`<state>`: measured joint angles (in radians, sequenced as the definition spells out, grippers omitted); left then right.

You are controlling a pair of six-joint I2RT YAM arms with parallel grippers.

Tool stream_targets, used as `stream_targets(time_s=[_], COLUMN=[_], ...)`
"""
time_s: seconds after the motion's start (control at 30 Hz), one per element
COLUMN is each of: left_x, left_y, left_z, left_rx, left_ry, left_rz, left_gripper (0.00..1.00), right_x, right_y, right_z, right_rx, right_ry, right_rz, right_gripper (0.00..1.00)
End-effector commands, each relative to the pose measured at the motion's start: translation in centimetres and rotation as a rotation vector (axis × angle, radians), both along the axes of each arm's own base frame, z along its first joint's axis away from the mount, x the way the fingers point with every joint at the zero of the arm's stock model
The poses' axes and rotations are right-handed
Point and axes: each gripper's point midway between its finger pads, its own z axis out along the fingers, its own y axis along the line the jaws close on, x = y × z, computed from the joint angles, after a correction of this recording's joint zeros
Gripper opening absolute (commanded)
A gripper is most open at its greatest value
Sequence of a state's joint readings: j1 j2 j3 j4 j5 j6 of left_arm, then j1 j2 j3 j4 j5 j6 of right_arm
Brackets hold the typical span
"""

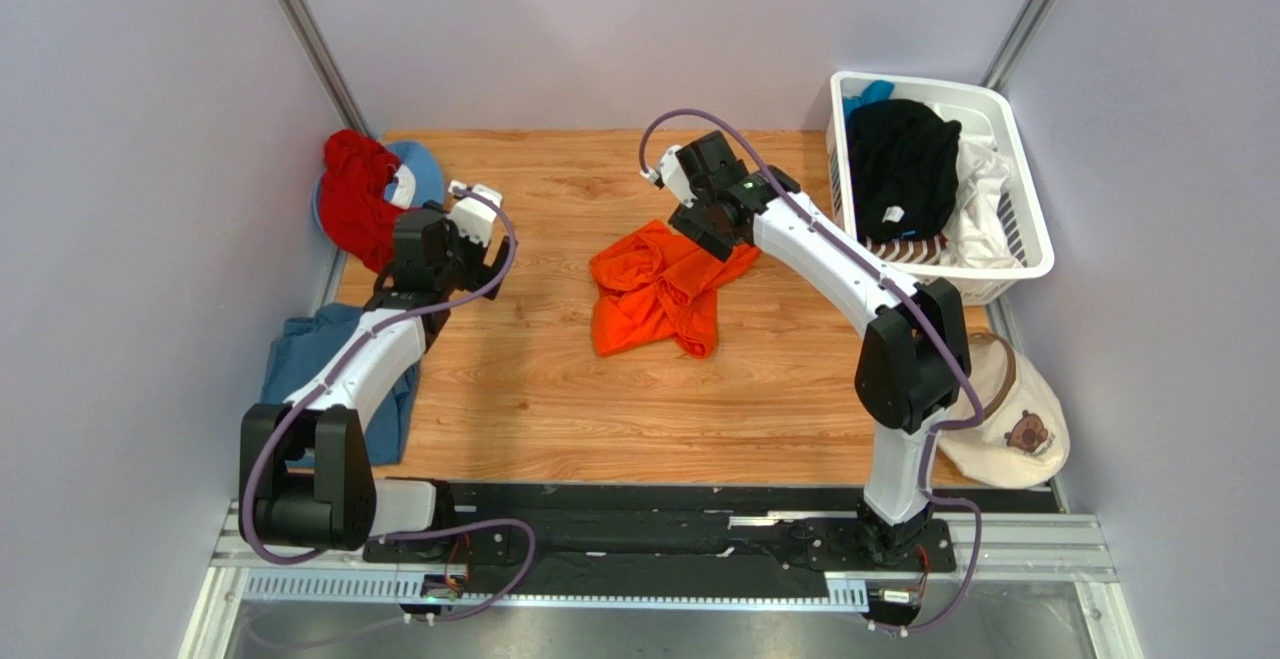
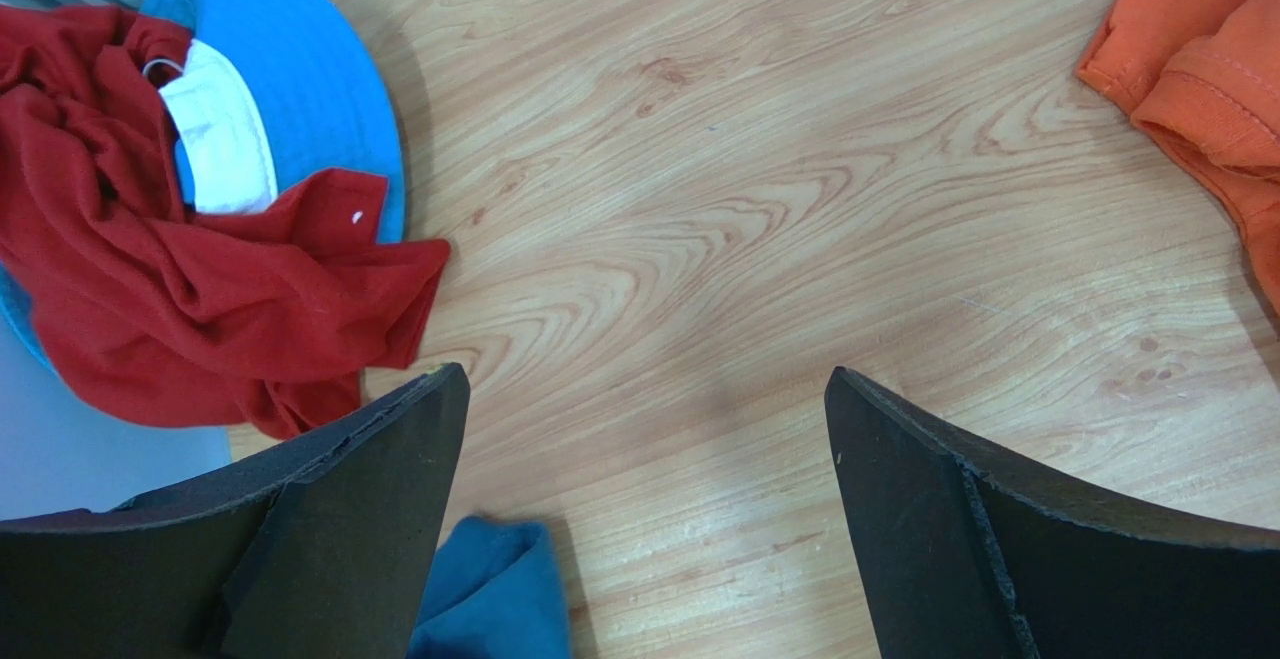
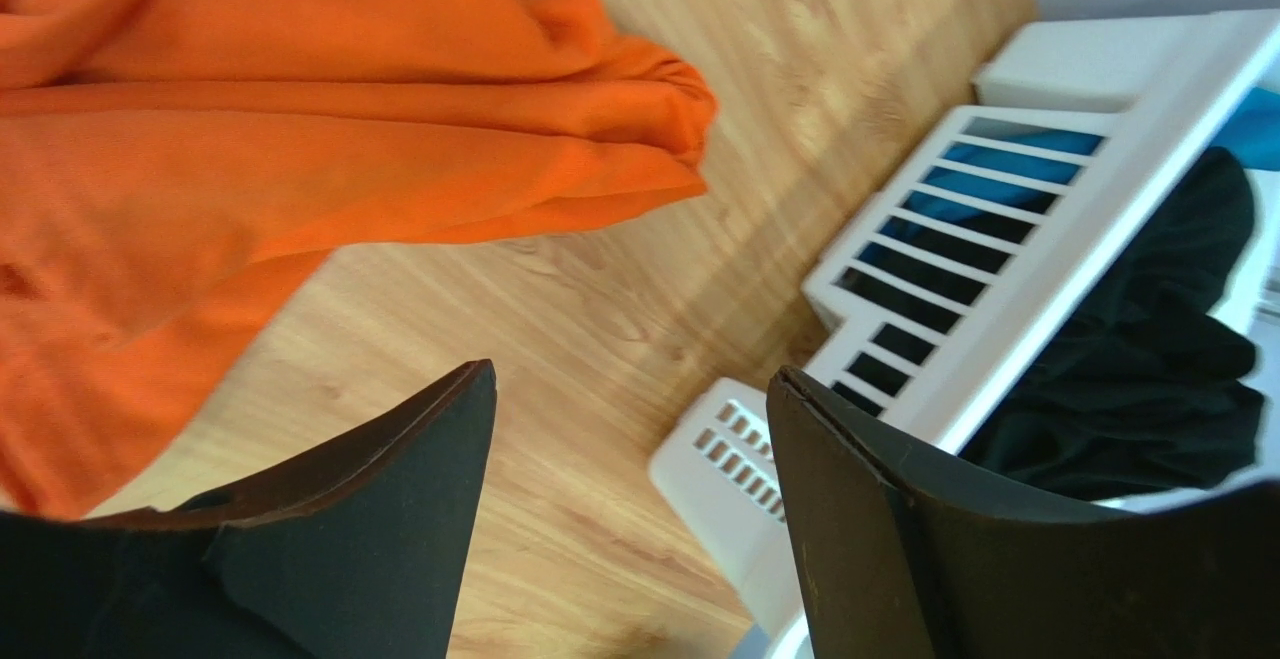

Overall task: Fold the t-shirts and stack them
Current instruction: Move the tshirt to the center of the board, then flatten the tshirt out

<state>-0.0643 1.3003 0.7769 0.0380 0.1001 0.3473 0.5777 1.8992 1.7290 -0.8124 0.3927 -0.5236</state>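
Wooden table [image 1: 526, 389], bearing:
- white slatted basket [image 1: 1026, 224], far right corner
- beige bear-face bag [image 1: 1022, 427], nearer than basket
- blue hat [image 1: 419, 169], well left of basket

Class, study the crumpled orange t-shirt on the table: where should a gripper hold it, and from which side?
Pinch the bunched edge of the orange t-shirt that juts toward the basket, coming down from that side. Probably best: the cloth there sticks out clear of the heap, with bare table beside it.

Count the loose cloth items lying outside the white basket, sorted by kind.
Shirts: 3 (orange t-shirt, red shirt, dusty blue shirt)
Hats: 1 (blue hat)
Bags: 1 (beige bear-face bag)
Total: 5
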Motion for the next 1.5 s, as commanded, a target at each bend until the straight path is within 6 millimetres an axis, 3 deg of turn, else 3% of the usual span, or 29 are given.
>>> stream_targets(time_s=[0.0, 0.17, 0.3, 0.7, 1.2, 1.23, 1.33, 1.37, 1.4, 1.47], left_x=[0.7, 0.6, 0.6, 0.2, 0.2, 0.1, 0.1, 0.0, 0.0, -0.1], left_y=[-0.4, -0.1, 0.1, 0.3, 0.5, 0.5, 0.5, 0.5, 0.5, 0.5], left_z=[0.5, 0.1, -0.2, -0.6, -0.5, -0.5, -0.5, -0.5, -0.5, -0.3], left_rx=[0.002, 0.022, 0.033, 0.047, 0.056, 0.056, 0.058, 0.058, 0.058, 0.061], left_ry=[-0.038, -0.036, -0.030, -0.019, -0.017, -0.017, -0.018, -0.016, -0.014, -0.018], left_rz=[-0.024, -0.024, -0.018, -0.016, -0.014, -0.014, -0.013, -0.011, -0.011, -0.013], left_gripper=[0.98, 0.98, 0.98, 0.96, 0.96, 0.96, 0.96, 0.96, 0.96, 0.96], right_x=[-2.8, -4.7, -4.9, -4.8, -4.7, -4.6, -4.1, -3.8, -3.4, -2.8], right_y=[3.7, 6.7, 8.0, 8.2, 8.3, 8.2, 7.7, 7.4, 7.0, 6.1], right_z=[0.8, -1.5, -2.7, -7.0, -9.6, -9.8, -10.5, -10.4, -10.2, -8.8], right_rx=[0.143, 0.134, 0.141, 0.113, 0.095, 0.091, 0.077, 0.074, 0.063, 0.076], right_ry=[0.077, 0.142, 0.166, 0.220, 0.240, 0.242, 0.242, 0.237, 0.223, 0.192], right_rz=[0.066, 0.140, 0.158, 0.159, 0.155, 0.153, 0.139, 0.130, 0.118, 0.090], right_gripper=[0.71, 0.68, 0.65, 0.58, 0.54, 0.51, 0.32, 0.23, 0.03, 0.00])
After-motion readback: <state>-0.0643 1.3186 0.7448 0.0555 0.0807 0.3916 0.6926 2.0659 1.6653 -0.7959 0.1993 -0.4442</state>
